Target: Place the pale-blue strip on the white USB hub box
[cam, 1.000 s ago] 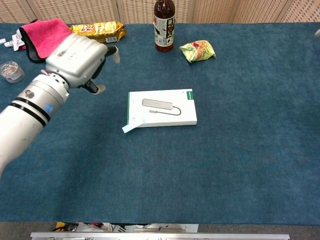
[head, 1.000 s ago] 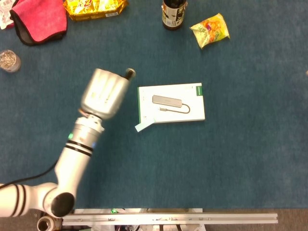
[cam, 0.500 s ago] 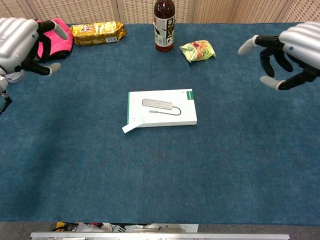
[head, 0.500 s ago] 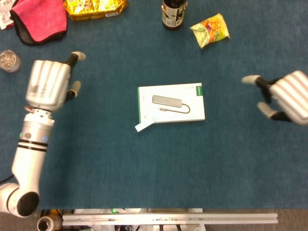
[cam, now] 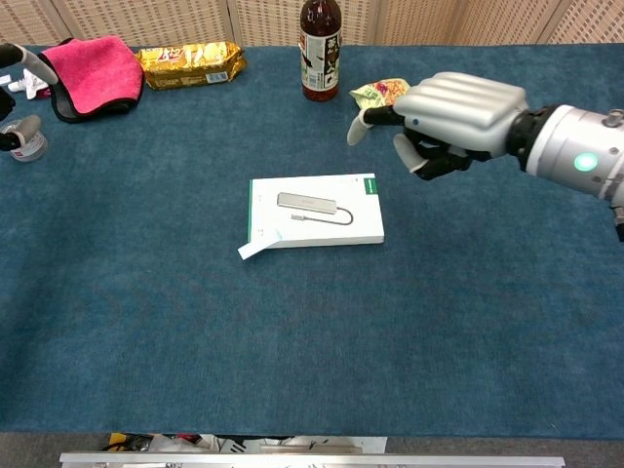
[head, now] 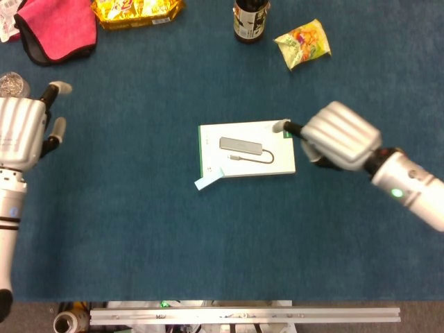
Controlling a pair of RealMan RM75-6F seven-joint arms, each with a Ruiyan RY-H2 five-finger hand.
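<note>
lying flat near the middle of the blue table (head: 208,243), the white usb hub box (head: 247,148) is showing its printed picture of a hub on top. the pale-blue strip (head: 207,182) is sitting at the box's near-left corner, one end resting on the box edge and the other end sticking out past it over the cloth.

the right hand (head: 336,135) is hovering just beside the box's far-right corner, holding nothing; one finger is pointing out toward that corner while the rest are curling under the palm. in the chest view this hand (cam: 448,112) is standing above the table, in front of the yellow snack packet (head: 302,43).

the left hand (head: 22,130) is hanging well off to the left edge, fingers apart and gripping nothing, next to a small clear jar (head: 12,84).

along the far edge a pink cloth (cam: 90,70), a golden snack pack (cam: 189,61) and a dark bottle (cam: 321,47) are lying or standing, all well apart from the box.
</note>
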